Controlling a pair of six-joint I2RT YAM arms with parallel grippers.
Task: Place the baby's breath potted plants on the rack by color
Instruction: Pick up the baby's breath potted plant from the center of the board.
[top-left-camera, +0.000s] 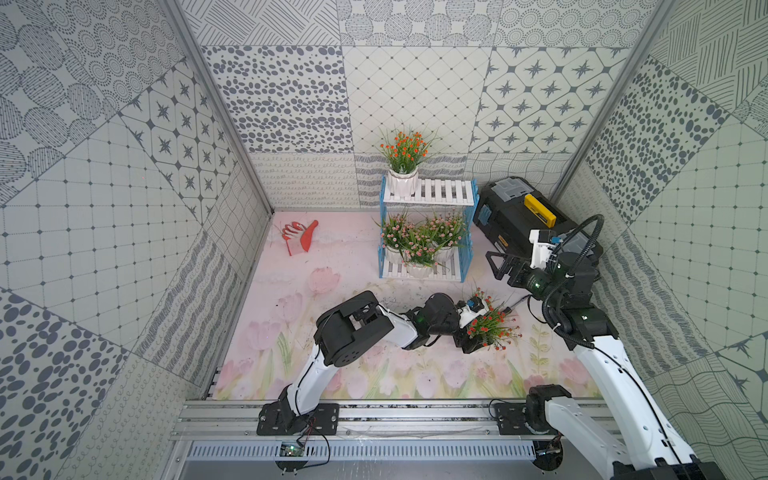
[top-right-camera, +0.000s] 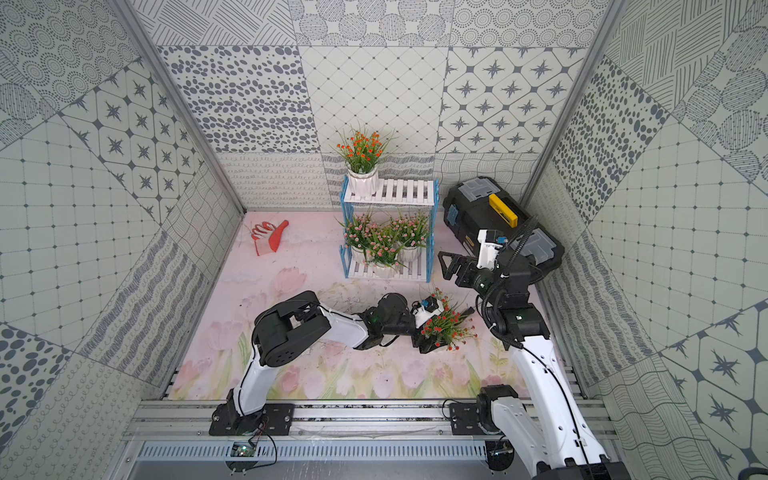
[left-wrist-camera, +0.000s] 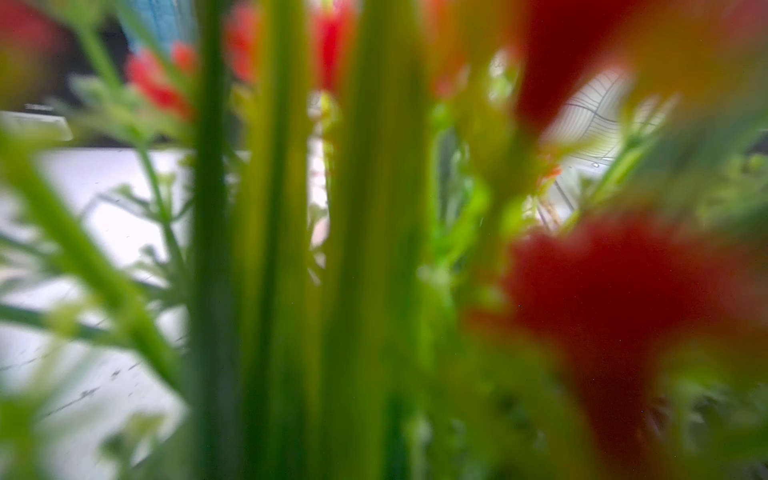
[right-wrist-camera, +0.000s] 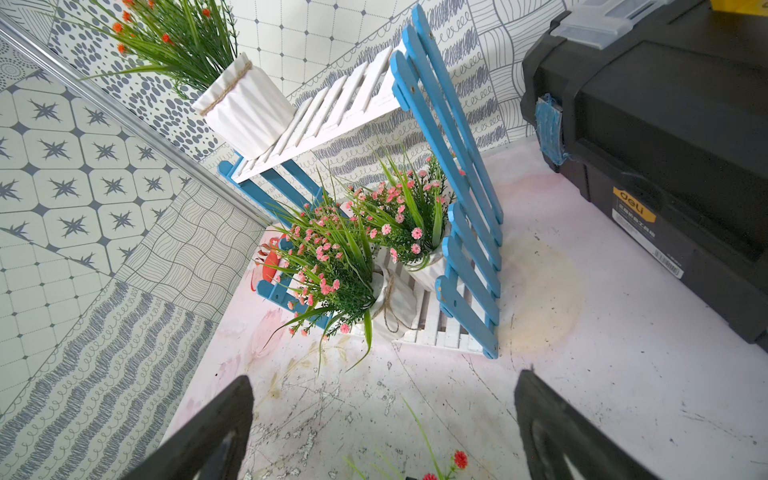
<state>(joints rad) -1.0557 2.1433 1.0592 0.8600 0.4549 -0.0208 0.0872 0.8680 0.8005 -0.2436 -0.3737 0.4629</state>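
Observation:
The rack (top-left-camera: 444, 192) stands at the back of the table, its blue side frame (right-wrist-camera: 457, 166) nearest my right wrist camera. One orange-red baby's breath potted plant (top-left-camera: 405, 151) sits at the left end of the top shelf. Three pink ones (top-left-camera: 392, 232) (top-left-camera: 444, 228) (top-left-camera: 419, 249) crowd the lower shelf. A second orange-red plant (top-left-camera: 496, 320) is on the table in front of the rack. My left gripper (top-left-camera: 490, 332) reaches into it; foliage hides its jaws and the pot. My right gripper (right-wrist-camera: 384, 382) hovers open and empty, right of the rack.
A black toolbox (top-left-camera: 528, 220) with a yellow handle stands right of the rack, close behind my right arm. A red and white glove (top-left-camera: 299, 237) lies at the back left. Patterned walls enclose the table on three sides.

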